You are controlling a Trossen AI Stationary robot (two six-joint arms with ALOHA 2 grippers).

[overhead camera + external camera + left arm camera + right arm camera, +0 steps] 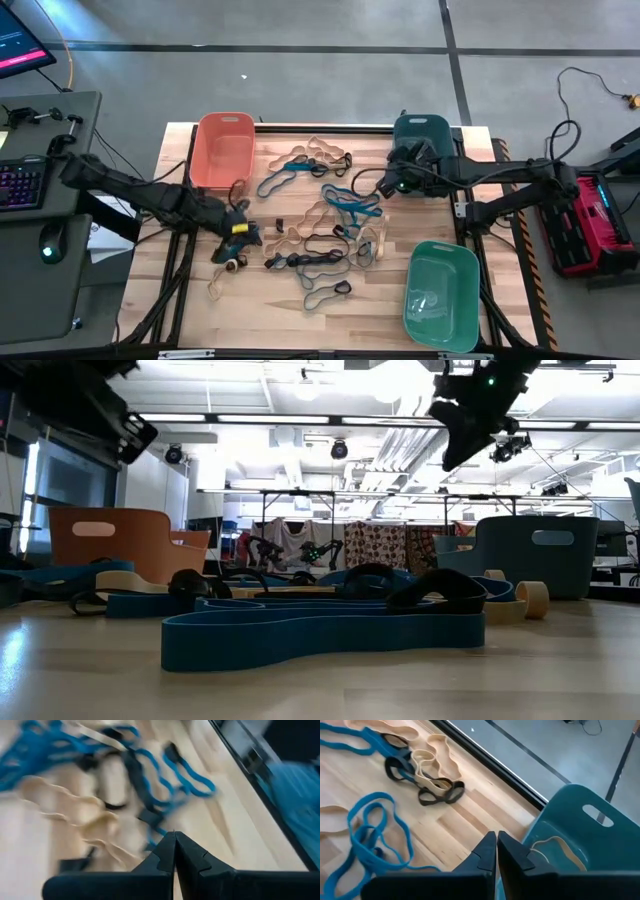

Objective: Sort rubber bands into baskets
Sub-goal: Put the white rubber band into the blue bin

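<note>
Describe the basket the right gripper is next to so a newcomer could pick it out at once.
Start at the wooden table in the high view and go to its far right corner. The dark teal basket sits there, the shut right gripper beside it. Of three baskets it is the darkest, with a tan rubber band inside.

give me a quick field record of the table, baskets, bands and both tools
table: wooden top
orange basket: far left, looks empty
teal basket: far right, tan band inside
green basket: near right
bands: tan, blue and black loops spread mid-table
left tool: shut, empty, above the bands' left edge
right tool: shut, empty, beside teal basket
</note>
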